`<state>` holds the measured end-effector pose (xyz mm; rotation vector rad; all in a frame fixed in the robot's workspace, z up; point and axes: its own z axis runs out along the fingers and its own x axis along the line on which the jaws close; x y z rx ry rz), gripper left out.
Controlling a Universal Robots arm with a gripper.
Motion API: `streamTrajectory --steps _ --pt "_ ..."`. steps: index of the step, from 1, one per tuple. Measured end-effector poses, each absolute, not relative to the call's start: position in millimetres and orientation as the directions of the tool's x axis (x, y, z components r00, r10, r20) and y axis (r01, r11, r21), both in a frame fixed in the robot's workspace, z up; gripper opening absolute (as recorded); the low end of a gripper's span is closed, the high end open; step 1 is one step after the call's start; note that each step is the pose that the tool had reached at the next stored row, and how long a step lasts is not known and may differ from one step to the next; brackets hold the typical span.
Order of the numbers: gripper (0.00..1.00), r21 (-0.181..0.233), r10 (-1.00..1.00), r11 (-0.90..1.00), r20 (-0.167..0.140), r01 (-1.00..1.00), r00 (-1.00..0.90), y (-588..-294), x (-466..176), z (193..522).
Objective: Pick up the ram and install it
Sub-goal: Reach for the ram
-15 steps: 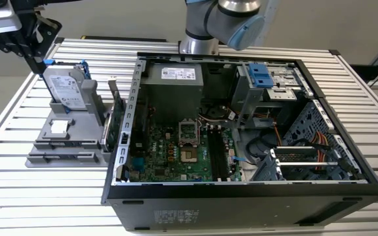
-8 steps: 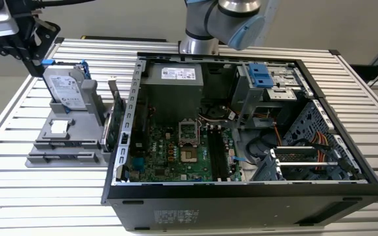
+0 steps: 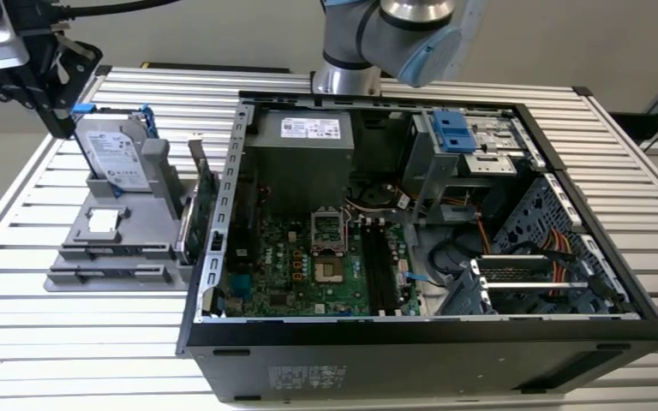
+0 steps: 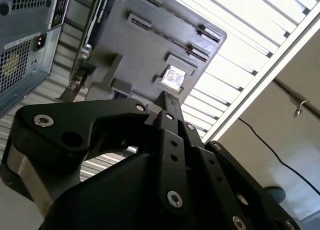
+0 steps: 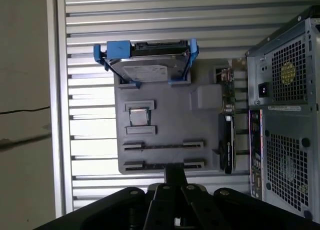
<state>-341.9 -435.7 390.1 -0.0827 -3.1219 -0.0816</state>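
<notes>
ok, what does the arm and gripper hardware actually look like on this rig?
Arm: silver-grey metal joints with a pale blue cap. Gripper, in the second wrist view: matte black, angular linkage plates dotted with silver screw heads. A black cable runs along the top of the exterior view.

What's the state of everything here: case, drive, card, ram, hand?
computer case: lying on its side, open.
hard drive: upright in the gray fixture.
expansion card: on edge in the fixture, beside the case.
ram: edge-on in its fixture slot, untouched.
hand: shut, empty, above the fixture.
</notes>
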Motion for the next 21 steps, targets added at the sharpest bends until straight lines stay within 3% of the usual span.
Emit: streamTrajectory --steps 21 --pt "0.00 0.052 0.052 0.997 0.019 0.053 -0.998 -449.7 -341.9 389.0"
